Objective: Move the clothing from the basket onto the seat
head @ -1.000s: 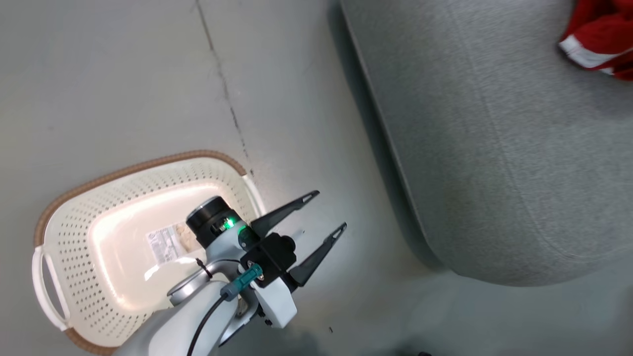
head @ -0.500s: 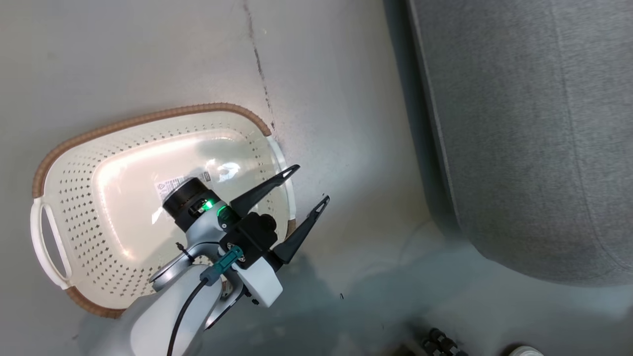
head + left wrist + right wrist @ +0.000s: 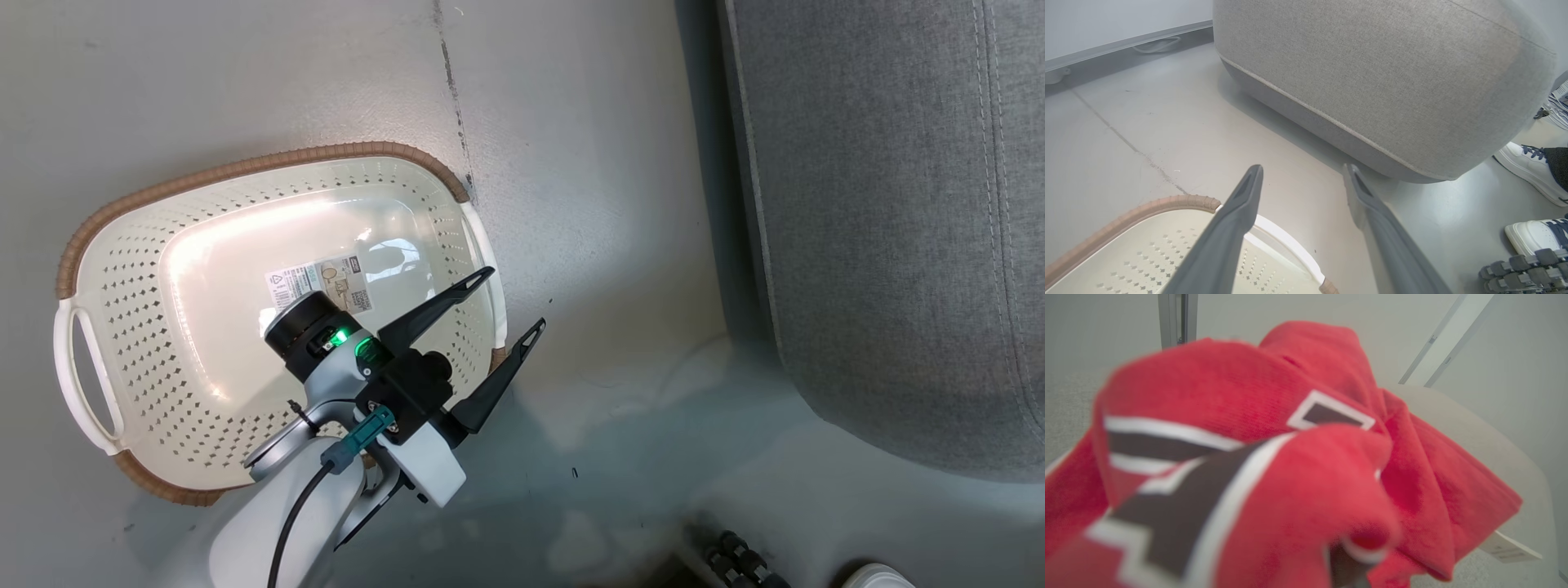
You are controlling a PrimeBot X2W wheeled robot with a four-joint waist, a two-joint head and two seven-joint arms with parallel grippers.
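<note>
Basket (image 3: 147,269) sits on the floor (image 3: 245,82), brown rim up, with a paper label (image 3: 318,282) on its bottom. One white handle faces the head view's left edge and the other end faces the seat (image 3: 882,204). A strip of bare floor lies between the basket's near end and the seat's rounded edge, and a dark floor seam (image 3: 453,82) runs up from the basket rim. In the left wrist view the seat (image 3: 1372,81) bulges over the floor with its lower seam line showing. Two white shoes (image 3: 1531,171) of a person stand by its right corner.

Left gripper (image 3: 514,300) hangs over the basket's seat-side end, jaws spread wide, holding nothing and touching nothing. In the left wrist view one finger is over the basket wall and the other over floor.

Right gripper (image 3: 1349,571) is closed. Only a dark bit of finger shows at the bottom of the right wrist view, with the clothing (image 3: 1290,477) bunched over it and seemingly pinched. The clothing is red cloth with white-edged dark lettering, blurred and close to the lens. Grey seat fabric is behind it at left.
</note>
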